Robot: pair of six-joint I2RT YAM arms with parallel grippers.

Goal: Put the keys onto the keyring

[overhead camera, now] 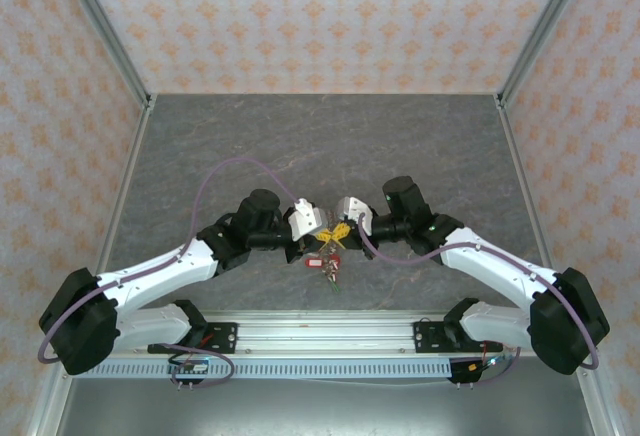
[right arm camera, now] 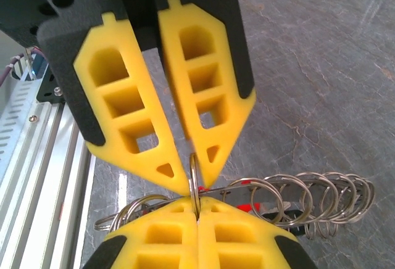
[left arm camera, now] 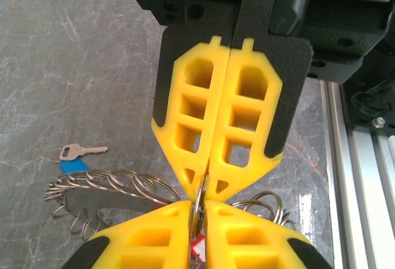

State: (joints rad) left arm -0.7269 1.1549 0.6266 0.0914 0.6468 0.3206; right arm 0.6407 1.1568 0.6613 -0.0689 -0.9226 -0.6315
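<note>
Near the rail (overhead camera: 320,328), right gripper (right arm camera: 196,204) is pinching one thin loop of the keyring (right arm camera: 308,186), left gripper's fingers still slightly open around it. The job now seems to be prising it open gently, without twisting. Farther out, a blue-tagged key (left arm camera: 80,152) is lying loose.

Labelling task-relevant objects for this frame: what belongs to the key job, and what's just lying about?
Job: keyring, pinched by right gripper; blue-tag key, loose on table.
Just there: rail, cable.
</note>
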